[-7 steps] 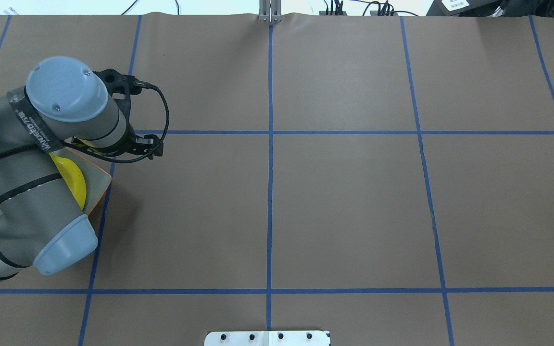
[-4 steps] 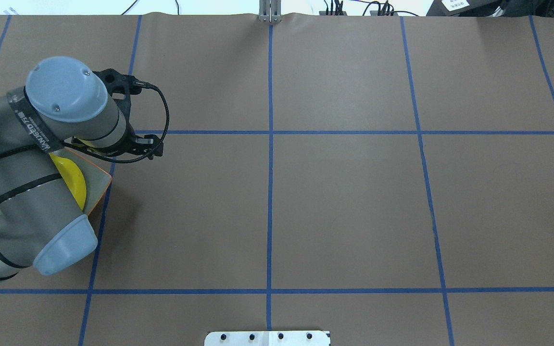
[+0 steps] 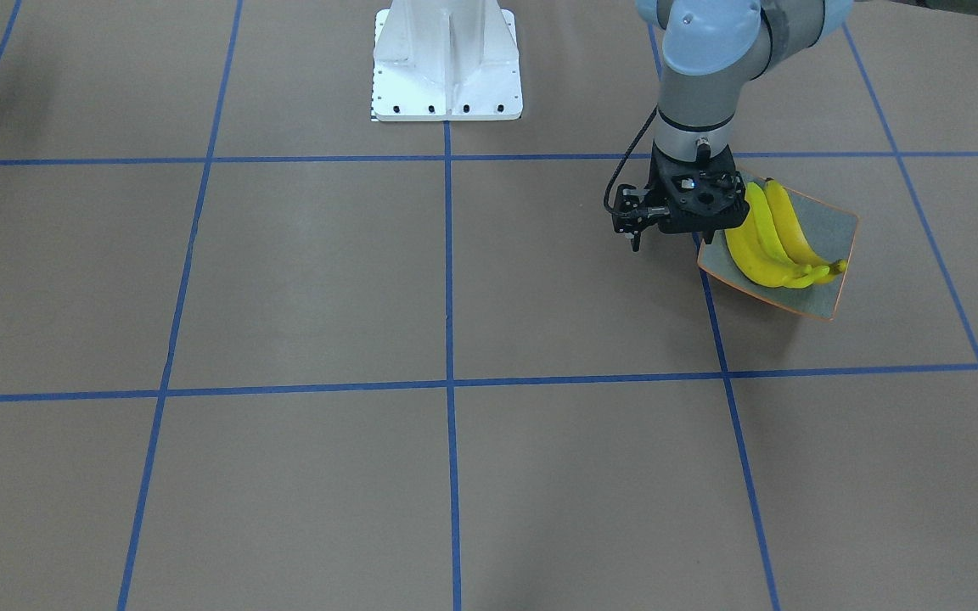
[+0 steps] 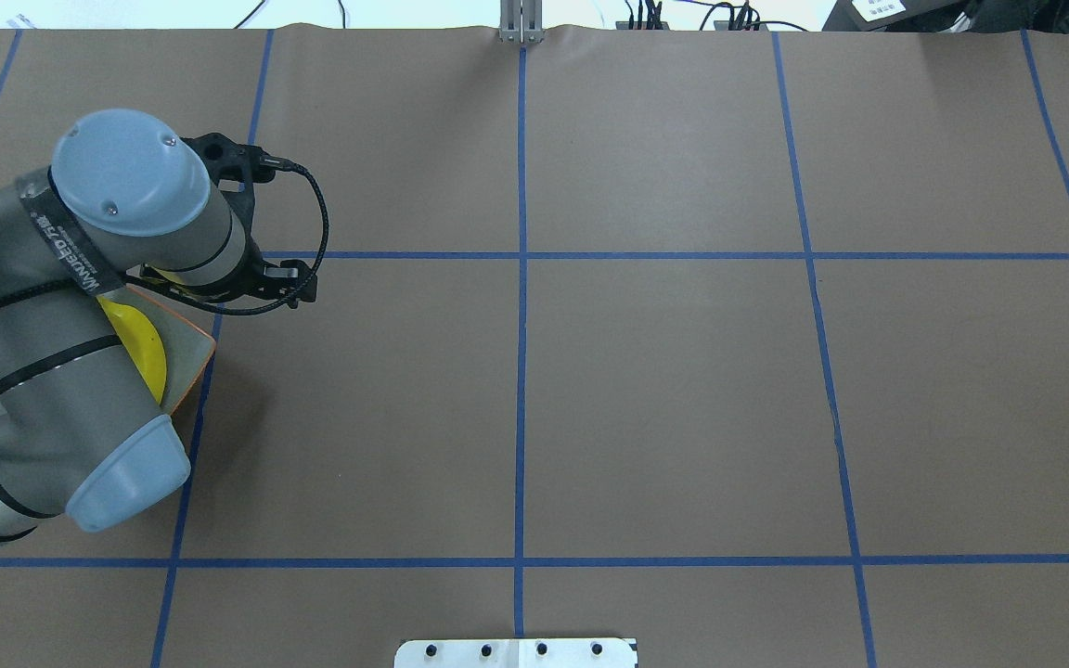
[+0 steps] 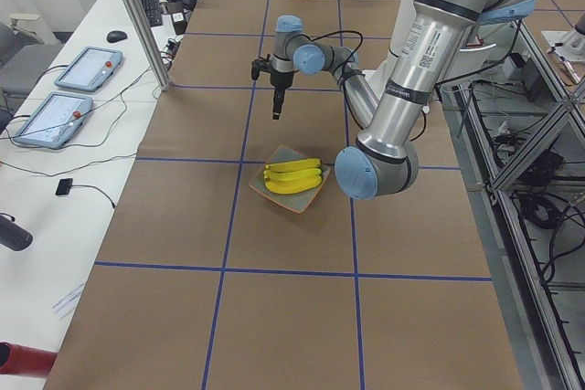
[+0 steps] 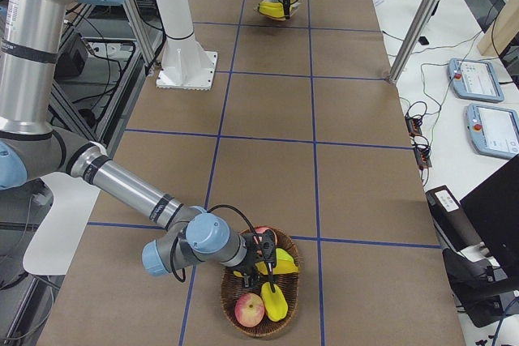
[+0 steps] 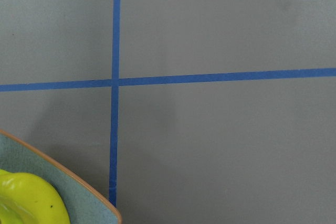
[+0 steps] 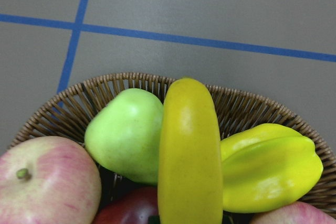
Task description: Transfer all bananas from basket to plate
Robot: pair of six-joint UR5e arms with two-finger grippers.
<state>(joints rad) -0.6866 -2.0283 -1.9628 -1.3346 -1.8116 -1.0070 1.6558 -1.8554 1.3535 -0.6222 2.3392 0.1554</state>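
Right gripper [image 6: 259,263]: at the basket at the bottom of the right side view. I cannot tell whether its fingers are standing apart or together.
Basket [image 6: 233,301]: wicker, sitting on the brown bench [image 6: 268,176] at the lower middle of that view and holding mixed fruit.
Banana in basket [image 8: 189,150]: lengthwise down the middle of the right wrist view, above the other fruit.
Green apple [image 8: 126,132]: beside that banana on its left.
Star fruit [image 8: 268,163]: yellow, beside it on its right.
Pink apple [image 8: 44,182]: sitting in the lower left corner of the same view.
Robot base [image 3: 446,64]: white, standing at the top middle of the front view.
Plate [image 3: 833,227]: lying on the bench at the right of the front view, its left edge crossing a blue tape line [image 3: 735,424].
Bananas on plate [image 3: 765,246]: lying side by side, touching each other.
Left gripper [image 5: 276,112]: hanging above the bench just beside the plate, pointing down. Its fingers are standing wide apart.
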